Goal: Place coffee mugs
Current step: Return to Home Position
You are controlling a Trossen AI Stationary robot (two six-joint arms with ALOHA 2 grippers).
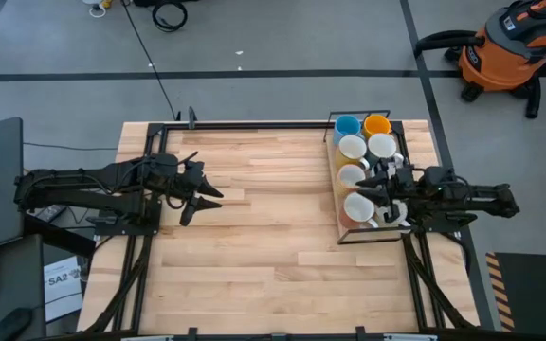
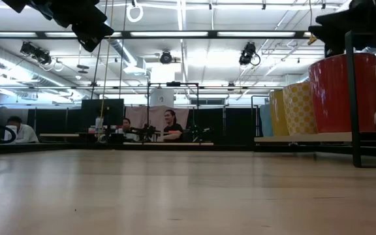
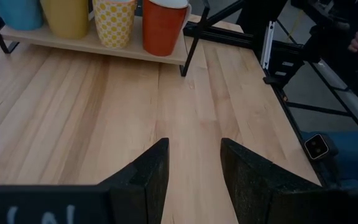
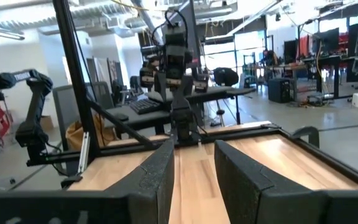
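Note:
Several mugs stand on the wooden shelf of a black wire rack at the table's right side. Among them are a light blue mug, an orange-yellow mug and white mugs. The left wrist view shows the red-orange mug and a yellow-patterned mug from the side. My right gripper hovers over the rack's middle, open, with nothing between its fingers. My left gripper waits open above bare wood at the table's left.
A broad stretch of bare wooden tabletop lies between the arms. The rack's upright black frame stands near the red-orange mug. An orange vacuum sits on the floor beyond the far right corner. People sit far behind the table.

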